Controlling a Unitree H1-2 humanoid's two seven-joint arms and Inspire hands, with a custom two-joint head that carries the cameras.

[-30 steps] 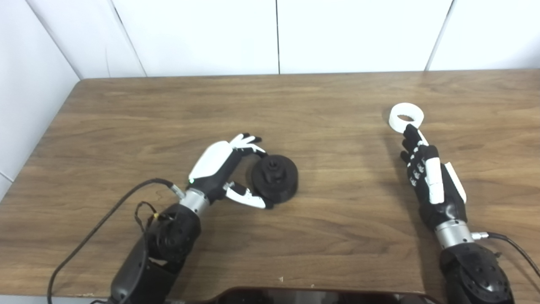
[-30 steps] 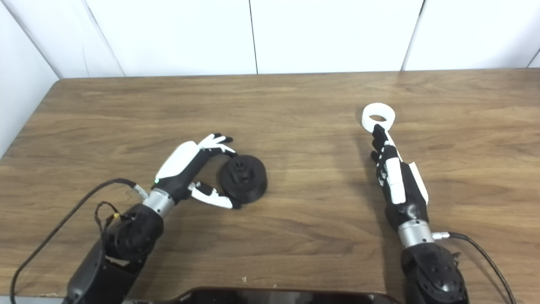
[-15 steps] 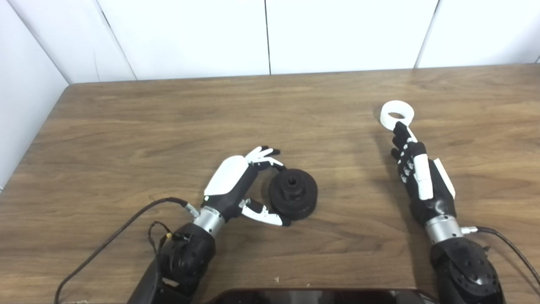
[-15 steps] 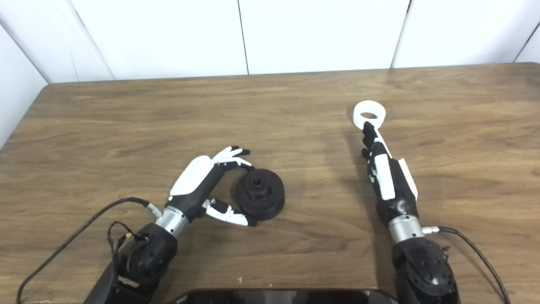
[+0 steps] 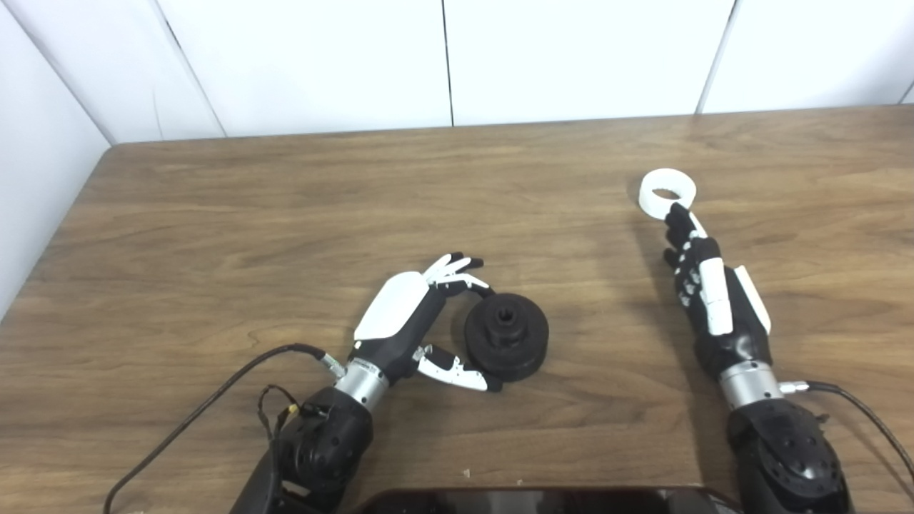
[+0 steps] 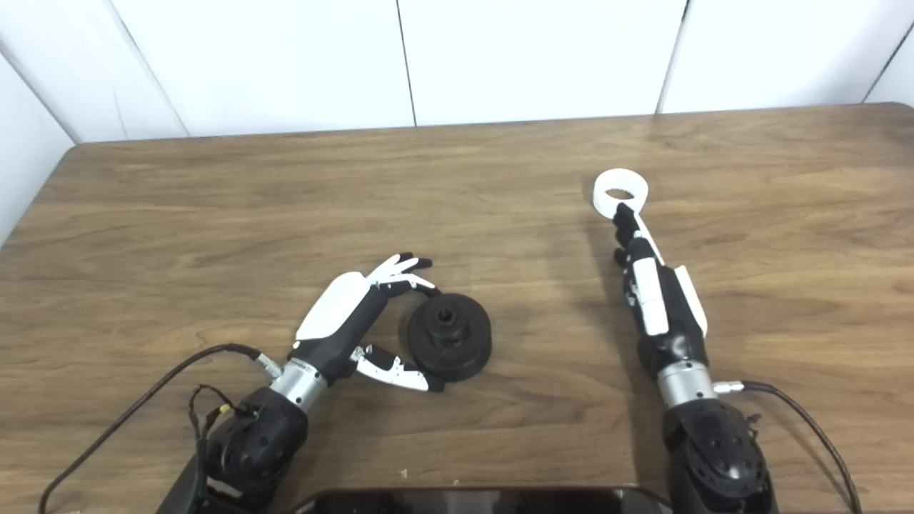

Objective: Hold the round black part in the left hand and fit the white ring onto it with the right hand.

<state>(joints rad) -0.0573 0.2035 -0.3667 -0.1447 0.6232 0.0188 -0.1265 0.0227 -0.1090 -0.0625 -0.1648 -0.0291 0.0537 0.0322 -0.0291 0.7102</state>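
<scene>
Now, our scene: we stand at a wooden table (image 5: 285,214) with white wall panels (image 5: 571,57) behind it, both our arms coming in from the near edge.
Round black part: it (image 5: 507,340) lies flat on the table a little left of centre, its raised hub with a hole facing up; it rests on the wood and is not lifted.
Our left hand: it (image 5: 410,321) sits just left of the round black part, spread in a wide curl that half encloses it. The fingers (image 5: 457,270) arch over the far-left side of the part, and the thumb (image 5: 457,373) reaches along its near-left side. We cannot tell whether either one touches the rim, or whether the hand holds the part between them.
White ring: it (image 5: 668,193) lies flat on the table far to the right, well apart from the black part, its hole facing up.
Our right hand: it (image 5: 710,300) is stretched out flat toward the ring with the fingers (image 5: 678,218) straight and close together, holding nothing. The fingertips reach the ring's near edge; contact is not clear from either view.
Cables: a black one (image 5: 193,421) trails from our left wrist, another (image 5: 864,417) from our right.
Near edge: a dark rounded object (image 5: 543,500) shows at the bottom (we cannot identify it).
</scene>
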